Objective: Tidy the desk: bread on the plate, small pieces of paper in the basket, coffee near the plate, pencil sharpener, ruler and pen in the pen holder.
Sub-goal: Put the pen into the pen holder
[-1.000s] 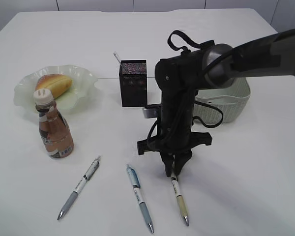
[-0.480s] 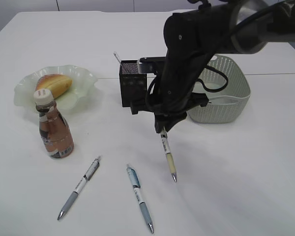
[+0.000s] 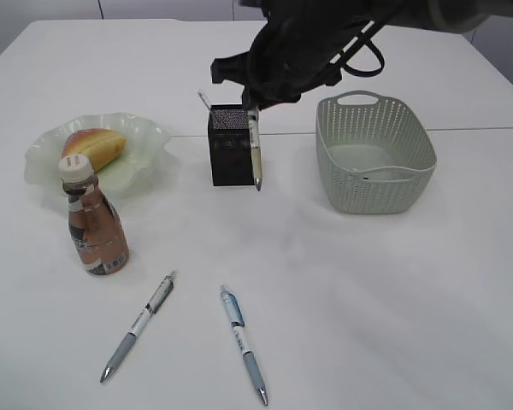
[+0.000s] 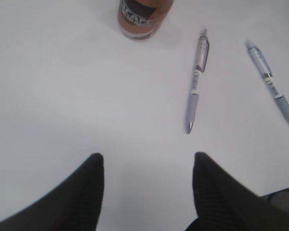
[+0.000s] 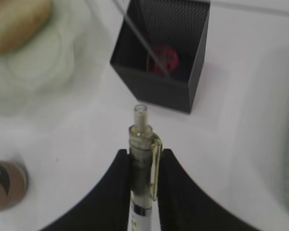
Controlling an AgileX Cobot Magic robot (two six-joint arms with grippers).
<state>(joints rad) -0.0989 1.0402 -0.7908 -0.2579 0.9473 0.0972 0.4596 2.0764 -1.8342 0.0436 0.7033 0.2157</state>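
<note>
the right gripper [image 5: 140, 166] is clamped narrow on a yellowish pen [image 3: 255, 154], holding it near the clip end; the pen hangs tip-down in the air, just in front of the pen holder [image 3: 232, 145] in the exterior view. the left gripper [image 4: 147, 180] stands apart with nothing between its fingers, high over the desk [image 3: 393, 325]. the pen holder is a black mesh cup with a thin stick and something red inside. two more pens, a grey-white pen [image 3: 139, 324] and a blue-grey pen [image 3: 243, 343], lie flat on the desk, apart from each other. the bread [image 3: 92, 146] sits on the plate [image 3: 145, 137], with the coffee [image 3: 92, 220] upright just beside it. the basket [image 3: 374, 154] stands right of the holder. the bottle's label shows letters like "cafe", partly cut off
</note>
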